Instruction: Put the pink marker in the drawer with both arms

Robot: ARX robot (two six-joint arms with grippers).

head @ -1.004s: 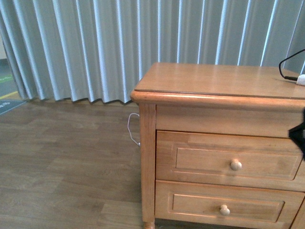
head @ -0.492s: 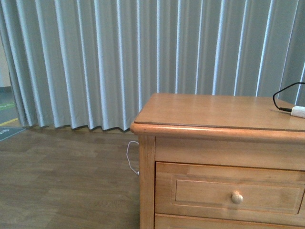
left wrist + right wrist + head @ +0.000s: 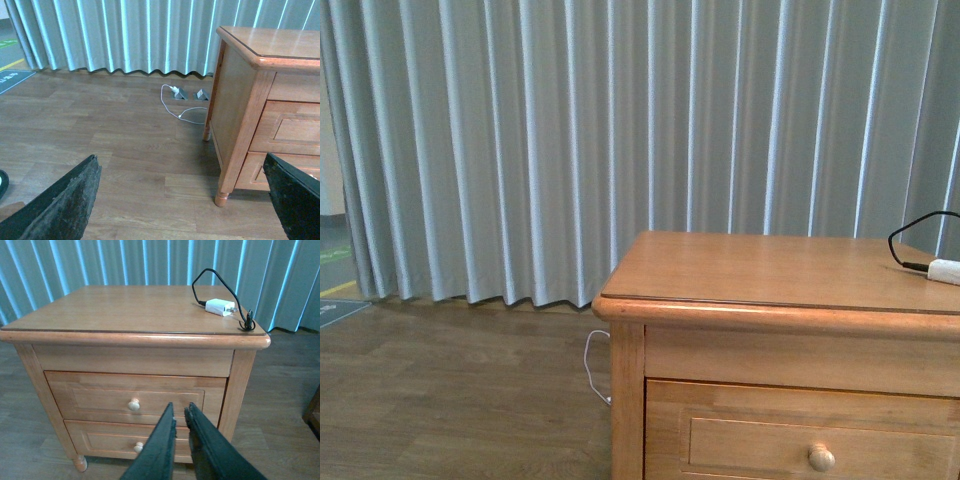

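Note:
No pink marker shows in any view. The wooden nightstand [image 3: 760, 270] has two shut drawers: the upper drawer [image 3: 100, 395] with a round knob [image 3: 133, 404] and a lower one [image 3: 107, 440]. Only the upper drawer [image 3: 760, 445] appears in the front view, at the bottom edge. My right gripper [image 3: 180, 409] is slightly open with nothing in it, in front of the upper drawer and to the right of its knob. My left gripper [image 3: 180, 200] hangs wide open over the wooden floor, beside the nightstand's left side [image 3: 227, 100]. Neither arm shows in the front view.
A white charger [image 3: 220, 306] with a black cable lies on the nightstand top near its right edge. A white cable [image 3: 175, 107] and floor sockets [image 3: 180, 94] lie on the floor by the grey curtain [image 3: 570, 150].
The nightstand has slid downward in the front view, so the lower drawer has left the picture. The dark shape at the right edge is gone.

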